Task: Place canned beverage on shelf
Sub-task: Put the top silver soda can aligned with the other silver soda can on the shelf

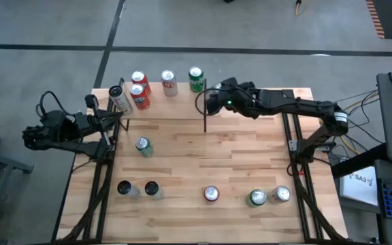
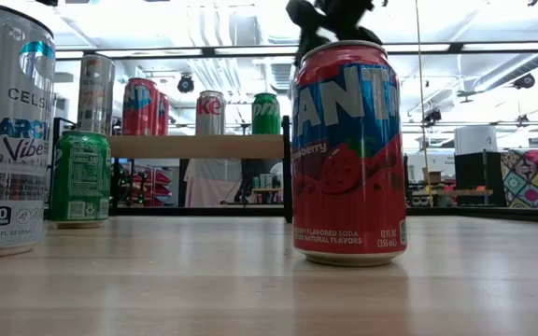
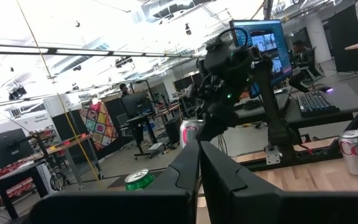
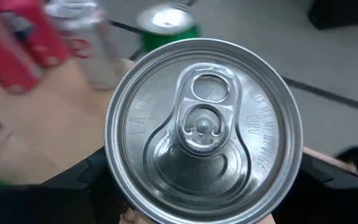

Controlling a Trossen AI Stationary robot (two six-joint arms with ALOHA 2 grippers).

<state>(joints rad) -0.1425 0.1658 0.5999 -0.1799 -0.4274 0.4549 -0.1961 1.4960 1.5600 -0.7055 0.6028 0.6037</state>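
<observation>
Over the shelf's (image 1: pixel 182 109) right end, the right claw (image 4: pixel 197 205) pinches a can (image 4: pixel 204 127); the left claw (image 3: pixel 199 180) waits pressed together beside the tabletop (image 1: pixel 203 163).

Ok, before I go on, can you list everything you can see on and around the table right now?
shelf: 1, light wood with black posts, far edge of the table
shelf cans: 5, one silver, two red, one white and red, one green, standing on the shelf
loose cans: 6, one green at left-middle, two dark-topped at near left, one red at near middle, one green and one silver at near right, all on the table
held can: 1, silver top, in the right hand
table: 1, plank-striped wood
left hand: 1, dark, shut and empty, at the table's left edge
right hand: 1, dark, closed on the held can, by the shelf's right end
</observation>
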